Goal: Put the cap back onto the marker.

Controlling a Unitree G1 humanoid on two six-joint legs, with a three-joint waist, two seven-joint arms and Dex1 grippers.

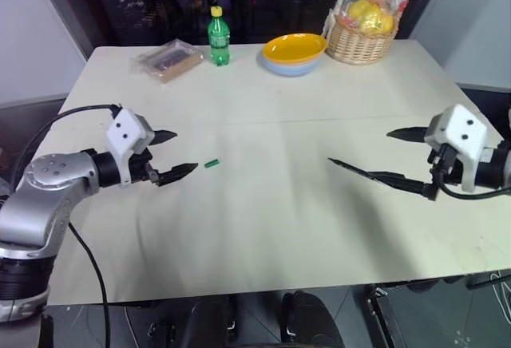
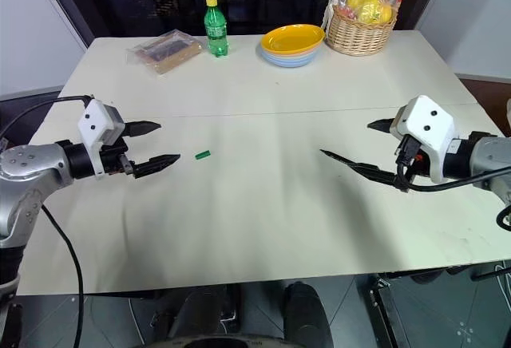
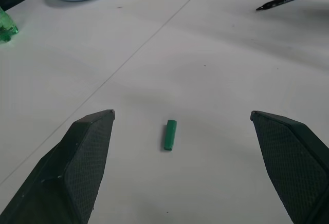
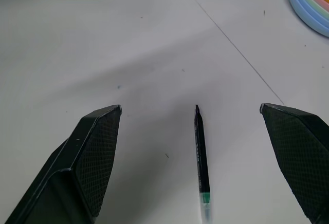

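Observation:
The cap (image 1: 211, 164) is a tiny bright green cylinder lying on the white table (image 1: 263, 236), left of centre. My left gripper (image 1: 177, 155) hovers just to its left, open and empty, its fingertips (image 3: 92, 131) pointing at the cap (image 3: 170, 134). The marker (image 1: 347, 166) is a thin black stick lying flat right of centre, its pointed tip toward the table's middle. My right gripper (image 1: 383, 155) is open above the marker's rear end, one finger on each side of the marker (image 4: 201, 152), not touching it.
Along the far edge stand a green bottle with a yellow lid (image 1: 219, 37), a clear plastic packet (image 1: 168, 59), stacked bowls with a yellow one on top (image 1: 294, 51) and a wicker fruit basket (image 1: 363, 25). The table's near edge runs below both arms.

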